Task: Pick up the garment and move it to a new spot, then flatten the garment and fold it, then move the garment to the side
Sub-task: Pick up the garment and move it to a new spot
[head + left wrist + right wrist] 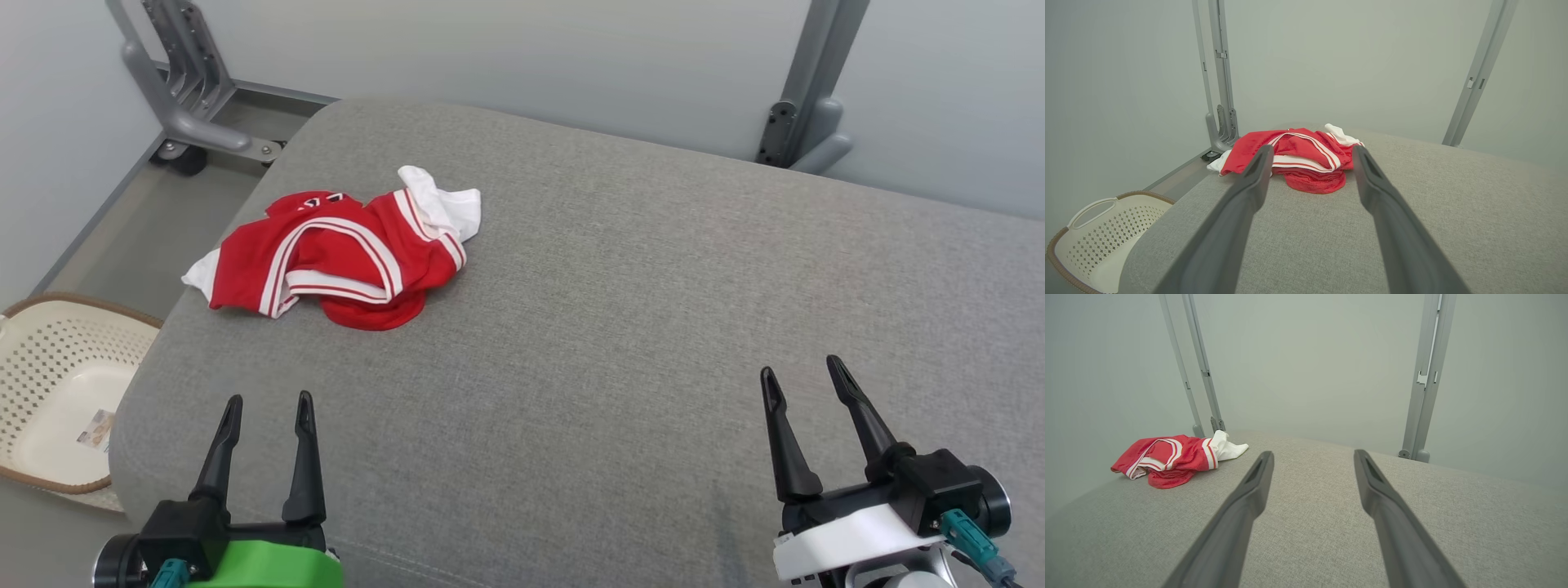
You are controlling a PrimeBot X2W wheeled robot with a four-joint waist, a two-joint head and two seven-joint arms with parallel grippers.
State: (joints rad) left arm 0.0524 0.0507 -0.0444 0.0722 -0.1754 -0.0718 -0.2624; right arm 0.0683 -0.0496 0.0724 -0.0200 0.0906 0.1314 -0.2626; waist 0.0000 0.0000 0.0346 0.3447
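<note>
Head view has the garment [335, 257], a red jersey-type thing with white trim, scrunched in a heap at the far left of the grey fabric-covered counter [612, 327]. It's close to the edge, and a white basket [49, 367] is on the floor off that side. Left gripper [269, 400] is at the near edge, aimed pretty much straight at the heap, jaws spread wide and empty. Right gripper [801, 366] is well off to the right, jaws wide too, nothing in them. So it's the pickup step, imo. I'd go in with the left, pinch a thick red ridge rather than the loose white flap, lift it clear so nothing drags, then set it mid-counter where both arms reach.
</note>
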